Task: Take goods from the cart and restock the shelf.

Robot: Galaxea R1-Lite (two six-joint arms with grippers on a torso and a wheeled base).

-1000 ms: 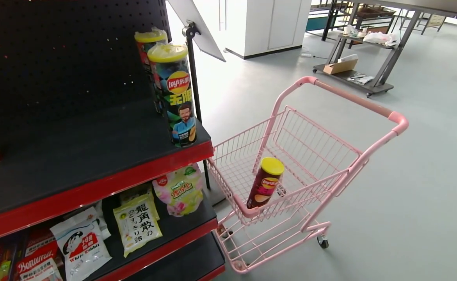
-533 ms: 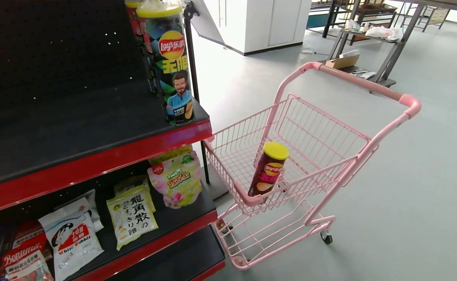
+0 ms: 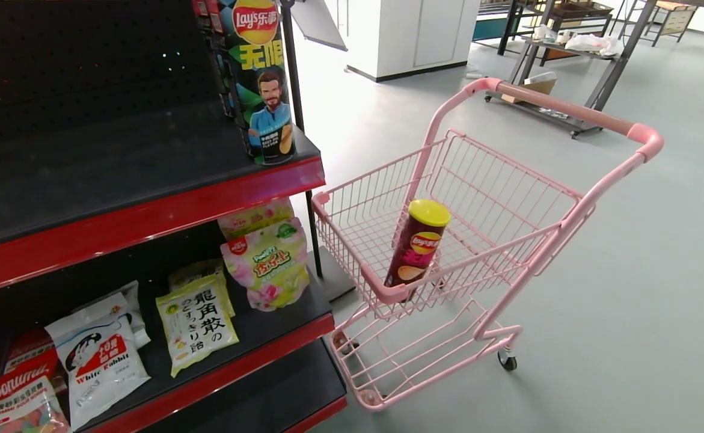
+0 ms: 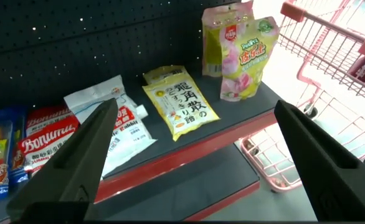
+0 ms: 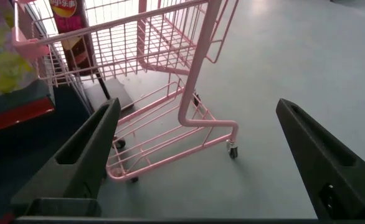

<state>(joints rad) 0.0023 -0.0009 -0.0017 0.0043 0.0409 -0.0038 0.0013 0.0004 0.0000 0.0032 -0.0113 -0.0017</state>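
Inside pink cart [image 3: 559, 107] basket: one maroon chip can [image 3: 419, 246], yellow lid, upright by near rim. On shelf [image 3: 147, 207] top tier, right corner: tall chip can [image 3: 266, 90]. Lower tier: snack bags [image 3: 195, 325]. From left wrist: red and blue packs [image 4: 42, 134] further along tier; left gripper [image 4: 195, 104] spread wide, empty. From right wrist: cart's caster [image 5: 233, 151]; right gripper [image 5: 198, 102] spread wide, empty.
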